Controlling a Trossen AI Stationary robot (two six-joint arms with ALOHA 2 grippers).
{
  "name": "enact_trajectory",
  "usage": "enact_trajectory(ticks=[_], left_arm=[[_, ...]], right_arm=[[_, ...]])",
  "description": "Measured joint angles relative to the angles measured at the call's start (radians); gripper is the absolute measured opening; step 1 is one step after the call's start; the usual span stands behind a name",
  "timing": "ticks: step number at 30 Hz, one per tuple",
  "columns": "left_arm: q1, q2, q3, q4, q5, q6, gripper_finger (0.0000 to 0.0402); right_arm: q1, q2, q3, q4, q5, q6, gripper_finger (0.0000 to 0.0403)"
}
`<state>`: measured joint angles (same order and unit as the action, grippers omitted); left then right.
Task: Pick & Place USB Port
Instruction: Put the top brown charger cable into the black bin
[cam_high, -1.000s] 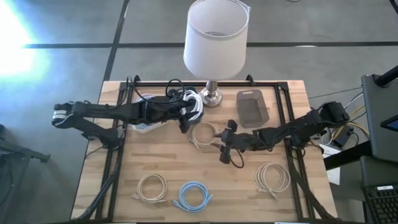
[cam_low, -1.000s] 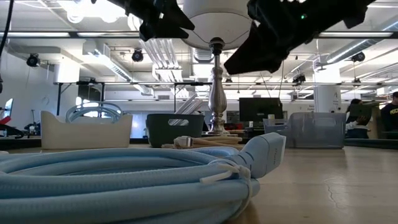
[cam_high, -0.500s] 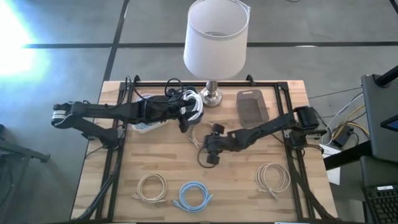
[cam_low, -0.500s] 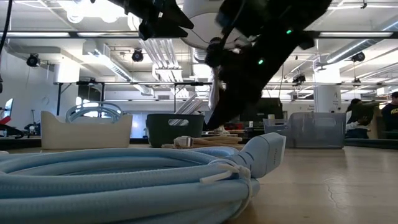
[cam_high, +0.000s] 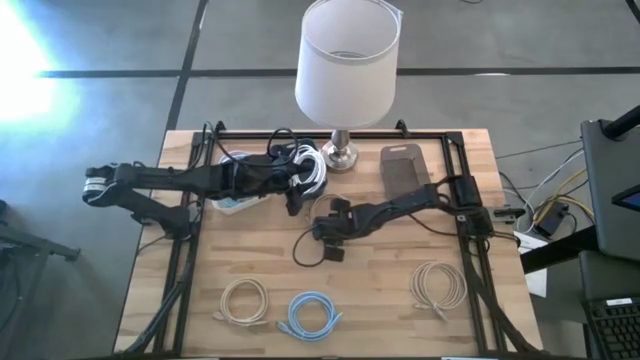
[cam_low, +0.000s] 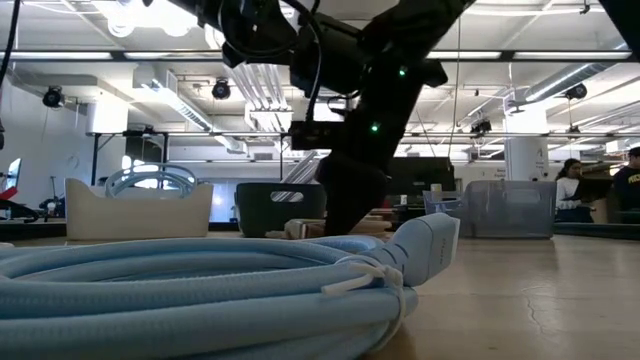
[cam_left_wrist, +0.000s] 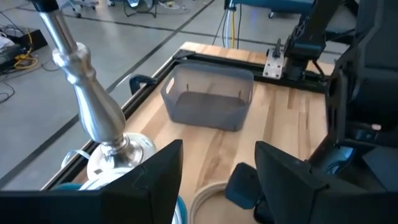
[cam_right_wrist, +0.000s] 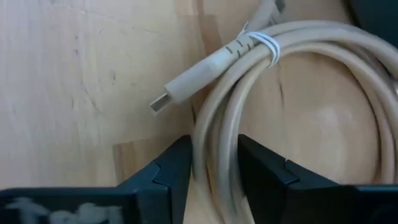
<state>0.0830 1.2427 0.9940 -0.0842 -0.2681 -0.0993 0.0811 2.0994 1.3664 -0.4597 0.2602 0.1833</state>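
A: Right gripper (cam_right_wrist: 208, 171), position?

B: Down at the middle of the worktop (cam_high: 390, 300), over the beige coiled cable (cam_right_wrist: 292, 93). My jaws stand either side of the coil's strands, two or three loops running through the gap between my fingers (cam_right_wrist: 165, 168). Jaws apart but narrow; whether the pads press the cable I cannot tell.

A: The plug?

B: The cable's USB plug (cam_right_wrist: 180, 87) lies flat on the wood just ahead of my jaws, metal tip pointing away from the coil, strain relief tucked under a white tie.

A: Left gripper (cam_left_wrist: 217, 180)?

B: Held above the worktop near the lamp base (cam_left_wrist: 112, 149). Jaws about half open, nothing between them. Past them sits the grey bin (cam_left_wrist: 208, 96), farther off; the rim of the beige coil shows just below the gap.

A: Other things around you?

B: Seen from above: the white-shaded lamp (cam_high: 347, 62) at the far edge, beyond my left jaws. A white basket (cam_high: 232, 200) of cables sits under my left arm. Three more coils lie on the near side, well apart from my right jaws: a beige one (cam_high: 245, 300), a blue one (cam_high: 310, 315) beside it, and another beige one (cam_high: 438, 285) toward the right edge.
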Motion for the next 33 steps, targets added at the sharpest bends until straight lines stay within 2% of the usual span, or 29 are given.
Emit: enact_trajectory(ticks=[7,11,16,18,25,33], left_arm=[[0.0,0.0,0.0,-0.05,0.006,-0.001,0.0204],[0.0,0.0,0.0,-0.067,0.006,-0.006,0.0204],[-0.001,0.0,0.0,-0.075,0.009,-0.009,0.0204],[-0.001,0.0,0.0,-0.075,0.01,-0.015,0.0204],[-0.001,0.0,0.0,-0.074,0.01,-0.037,0.0204],[-0.004,0.0,0.0,-0.07,0.013,-0.058,0.0204]], right_arm=[[0.0,-0.001,0.056,-0.143,-0.012,-0.001,0.003],[0.001,-0.03,0.087,-0.257,-0.058,0.073,0.0031],[0.021,-0.127,0.101,-0.381,-0.046,0.157,0.0033],[0.03,-0.18,0.092,-0.425,-0.007,0.185,0.0033],[0.039,-0.38,0.047,-0.632,0.227,0.351,0.0033],[-0.054,-0.543,-0.129,-0.656,0.428,0.499,0.0033]])
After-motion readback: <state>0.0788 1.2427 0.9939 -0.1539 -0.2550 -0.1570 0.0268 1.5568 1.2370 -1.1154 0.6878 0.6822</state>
